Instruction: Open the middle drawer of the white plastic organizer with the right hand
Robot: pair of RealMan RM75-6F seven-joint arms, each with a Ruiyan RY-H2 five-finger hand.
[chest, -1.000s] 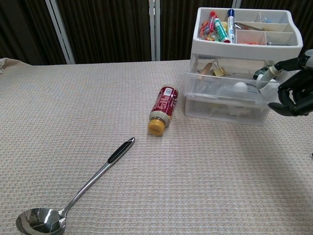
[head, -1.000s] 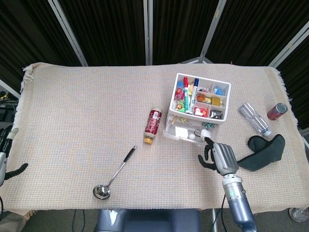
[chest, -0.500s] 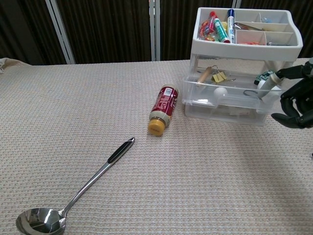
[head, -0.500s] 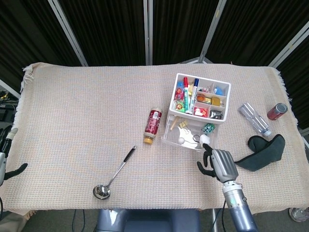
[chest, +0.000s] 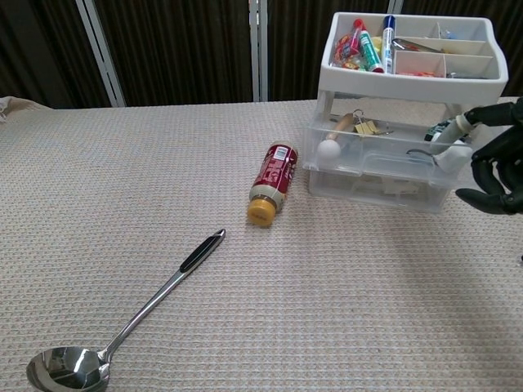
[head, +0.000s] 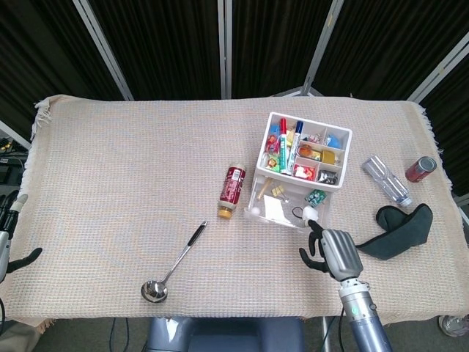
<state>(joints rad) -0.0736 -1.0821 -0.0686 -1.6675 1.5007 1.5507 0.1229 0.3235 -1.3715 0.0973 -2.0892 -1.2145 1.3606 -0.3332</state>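
The white plastic organizer [head: 306,147] [chest: 413,69] stands at the right of the table, its top tray full of pens and small items. Its clear middle drawer [head: 282,209] [chest: 380,159] is pulled well out toward the front, showing clips and a white ball [chest: 328,149]. My right hand [head: 333,249] [chest: 498,159] is in front of the drawer's right corner. One finger reaches onto the drawer's front rim and the others are curled in. My left hand [head: 11,235] shows only at the far left edge, holding nothing, far from the organizer.
A red bottle with a yellow cap [head: 232,189] [chest: 272,181] lies just left of the drawer. A steel ladle [head: 172,265] [chest: 122,331] lies at the front left. Right of the organizer are a clear bottle [head: 386,180], a red can [head: 420,169] and a dark cloth [head: 399,231].
The middle drawer has slid further out as my right hand drew back toward the table's front. The white ball rolled to the drawer's left end. The left hand stayed still.
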